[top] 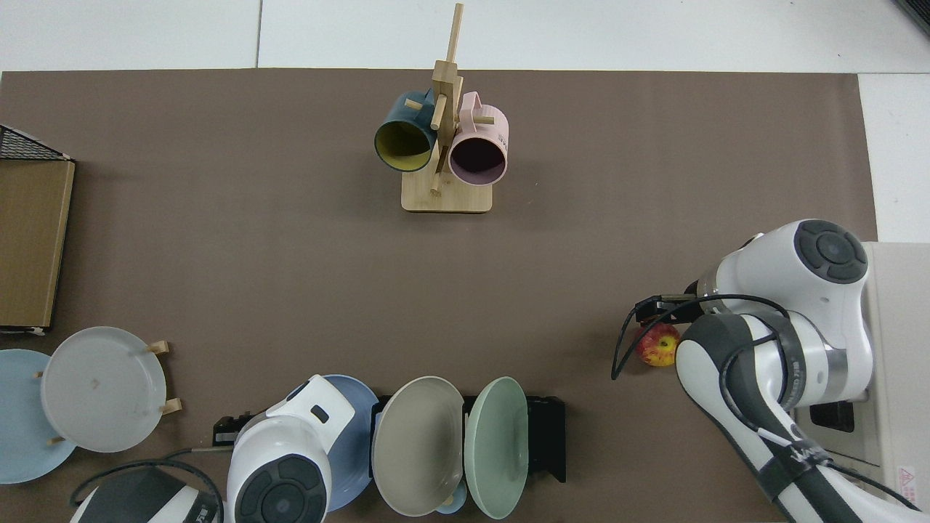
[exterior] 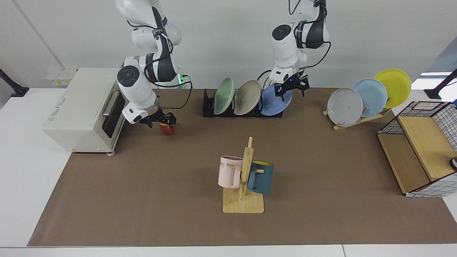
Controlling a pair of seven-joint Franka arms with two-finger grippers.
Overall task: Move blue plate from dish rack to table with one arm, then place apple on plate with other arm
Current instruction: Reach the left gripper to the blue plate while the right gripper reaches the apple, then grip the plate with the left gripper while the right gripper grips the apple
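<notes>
Blue plate (exterior: 273, 103) leaned in dish rack (exterior: 210, 107), its upper rim straddled by spread left gripper (exterior: 291, 86), apple (exterior: 167, 129) just below spread right gripper (exterior: 160, 119) beside rack.

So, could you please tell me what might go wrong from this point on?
The blue plate stands next to the beige plate in the dish rack; lifting it with the left tool might drag that neighbour along. The right tool is already at the apple, which could roll away if nudged, and no plate lies on the table yet.
</notes>
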